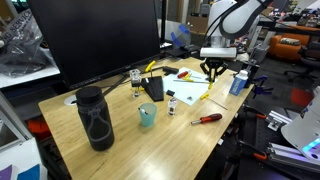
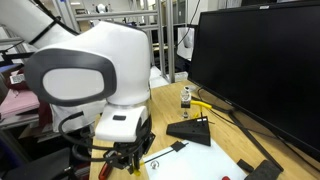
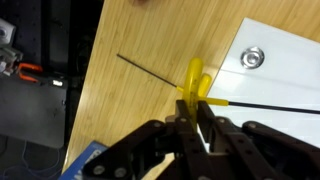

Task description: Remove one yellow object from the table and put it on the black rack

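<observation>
Yellow object (image 3: 195, 78) is sitting clamped in my gripper (image 3: 197, 105) in the wrist view, poking out at 12 o'clock. In an exterior view I'm hovering over the table (image 1: 180, 132), black rack (image 1: 152, 88) at 9 o'clock.

- Blk monitor (image 1: 95, 40), lg, far left.
- Dark cyl. bottle (image 1: 95, 118), upright, near left.
- Teal cup (image 1: 147, 116), just right of bottle.
- Red-hdl screwdriver (image 1: 208, 118), flat, near right.
</observation>
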You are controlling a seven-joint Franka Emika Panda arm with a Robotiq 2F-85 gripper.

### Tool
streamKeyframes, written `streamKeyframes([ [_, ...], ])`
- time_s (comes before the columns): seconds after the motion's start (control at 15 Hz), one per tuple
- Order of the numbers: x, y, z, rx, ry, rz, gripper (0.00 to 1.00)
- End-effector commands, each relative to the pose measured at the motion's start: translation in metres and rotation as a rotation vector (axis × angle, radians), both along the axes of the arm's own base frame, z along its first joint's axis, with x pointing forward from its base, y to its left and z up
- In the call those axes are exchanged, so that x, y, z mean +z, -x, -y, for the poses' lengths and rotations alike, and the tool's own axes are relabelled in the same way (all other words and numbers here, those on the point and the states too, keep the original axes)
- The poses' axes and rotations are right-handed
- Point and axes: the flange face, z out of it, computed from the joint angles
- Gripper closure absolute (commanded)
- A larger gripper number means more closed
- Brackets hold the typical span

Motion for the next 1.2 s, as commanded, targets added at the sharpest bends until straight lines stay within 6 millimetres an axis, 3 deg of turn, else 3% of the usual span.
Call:
streamKeyframes([
  [0.0,0.03,-0.008,-0.001,0.109,0.121,-0.054,0.96],
  [0.53,0.065,-0.043,-0.022,0.379,0.537,-0.082,0.96],
  [0.87,0.057,-0.064,-0.047,0.584,0.677,-0.069,0.96],
  [1.13,0.044,-0.075,-0.062,0.666,0.684,-0.043,0.96],
])
